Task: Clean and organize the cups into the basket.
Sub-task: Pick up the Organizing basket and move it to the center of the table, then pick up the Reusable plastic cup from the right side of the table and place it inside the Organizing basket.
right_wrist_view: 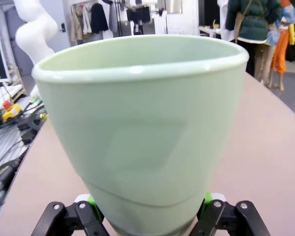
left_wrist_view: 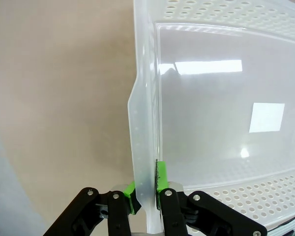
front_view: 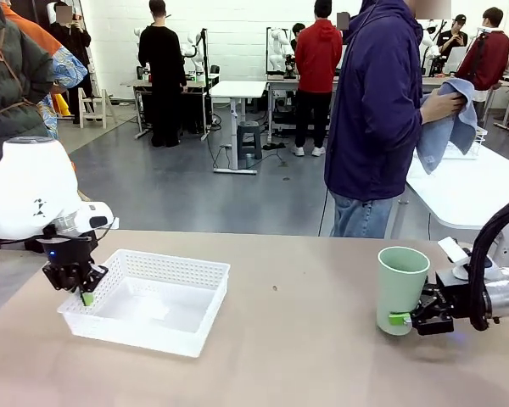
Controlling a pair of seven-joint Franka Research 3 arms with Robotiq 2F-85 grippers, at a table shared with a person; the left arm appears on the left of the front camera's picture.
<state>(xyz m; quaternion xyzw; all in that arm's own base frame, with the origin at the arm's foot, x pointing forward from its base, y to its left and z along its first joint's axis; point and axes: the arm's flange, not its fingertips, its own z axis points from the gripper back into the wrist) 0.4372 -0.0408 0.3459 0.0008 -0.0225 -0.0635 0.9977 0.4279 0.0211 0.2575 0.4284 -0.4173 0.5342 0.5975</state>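
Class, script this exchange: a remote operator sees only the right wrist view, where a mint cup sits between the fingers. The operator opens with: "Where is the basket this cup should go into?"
Observer: The basket sits on the table on the robot's left side, well apart from your mint cup.
Operator: Is it free to receive the cup?
Observer: The left gripper is shut on the wall at its left end, clamping it from inside and outside.
Operator: Is anything already in it?
Observer: No cup lies in it. The left wrist view shows its floor bare.
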